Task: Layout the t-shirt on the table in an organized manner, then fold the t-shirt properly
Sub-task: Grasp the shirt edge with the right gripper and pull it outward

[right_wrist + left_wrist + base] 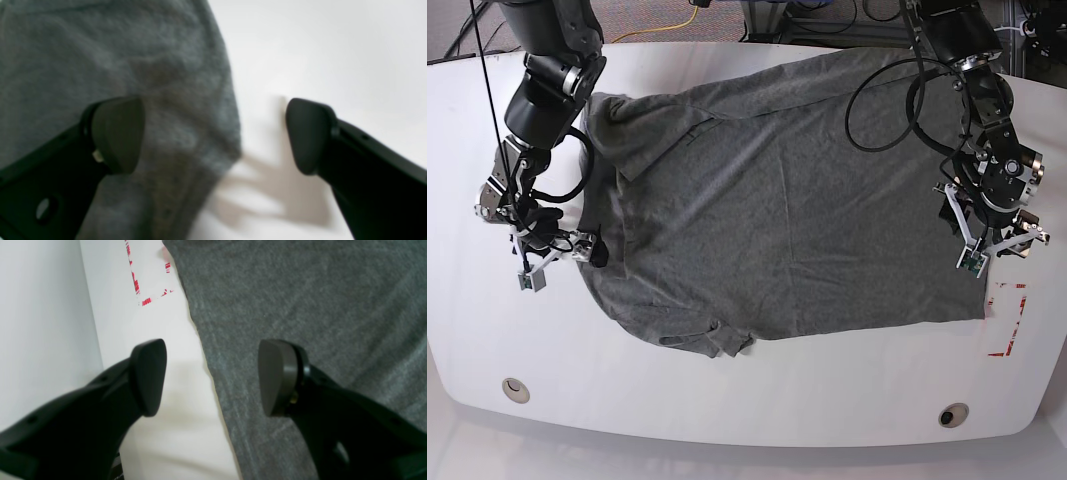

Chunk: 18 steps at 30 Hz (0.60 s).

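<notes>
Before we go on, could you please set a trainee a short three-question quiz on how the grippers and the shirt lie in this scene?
1. True or false: the left gripper is clamped on the grey t-shirt.
2. What does each gripper straddle? A) a sleeve bunched in the air B) an edge of the shirt, one fingertip over cloth, one over the white table C) a round cable hole
3. In the base view, which gripper is nearer the red tape marks?

Key:
1. False: its jaws stand apart, holding nothing.
2. B, for the left and the right gripper alike.
3. The left gripper.
</notes>
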### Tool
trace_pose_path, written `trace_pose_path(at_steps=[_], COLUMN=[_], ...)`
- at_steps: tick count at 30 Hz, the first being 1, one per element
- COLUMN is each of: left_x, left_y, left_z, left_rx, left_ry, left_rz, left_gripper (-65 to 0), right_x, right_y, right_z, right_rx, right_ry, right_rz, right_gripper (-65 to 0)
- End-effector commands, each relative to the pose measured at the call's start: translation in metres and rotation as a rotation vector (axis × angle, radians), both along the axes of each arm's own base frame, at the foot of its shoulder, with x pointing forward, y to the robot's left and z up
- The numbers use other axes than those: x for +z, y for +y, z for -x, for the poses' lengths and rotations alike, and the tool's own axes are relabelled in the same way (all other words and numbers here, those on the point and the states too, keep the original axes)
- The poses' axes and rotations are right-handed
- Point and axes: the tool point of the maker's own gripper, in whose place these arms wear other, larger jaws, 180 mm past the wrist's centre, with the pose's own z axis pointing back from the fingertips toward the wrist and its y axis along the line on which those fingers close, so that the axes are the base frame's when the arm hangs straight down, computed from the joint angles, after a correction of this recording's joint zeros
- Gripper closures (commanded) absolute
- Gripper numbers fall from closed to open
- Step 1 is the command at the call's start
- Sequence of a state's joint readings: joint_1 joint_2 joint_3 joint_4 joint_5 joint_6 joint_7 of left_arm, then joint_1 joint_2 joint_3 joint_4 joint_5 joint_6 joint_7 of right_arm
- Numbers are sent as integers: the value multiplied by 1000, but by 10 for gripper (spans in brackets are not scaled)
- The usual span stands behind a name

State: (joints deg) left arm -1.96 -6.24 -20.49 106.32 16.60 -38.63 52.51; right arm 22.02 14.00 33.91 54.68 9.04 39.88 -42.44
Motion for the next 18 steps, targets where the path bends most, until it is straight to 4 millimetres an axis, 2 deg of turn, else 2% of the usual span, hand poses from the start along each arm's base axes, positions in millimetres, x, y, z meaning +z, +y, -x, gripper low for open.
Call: trace_pose_path(at_steps=[1,13,15,18], left_x=[14,14,14,14], left_y=[2,2,2,2], left_z=[-8,-8,-8,-8], left_rx=[-4,-4,-4,-4], left_ry=[-49,-49,-49,-48], left_rz=[-8,-8,-8,-7], left_gripper=[-392,-392,-392,-392], right_x=[4,0,0,0], right_y=[5,13,12,11], right_z=[-5,-2,-2,-2], right_rx=[14,28,27,26], right_ry=[1,28,26,26], right_rz=[-4,-14,-12,-11], right_gripper=[-650,-640,-602,-484])
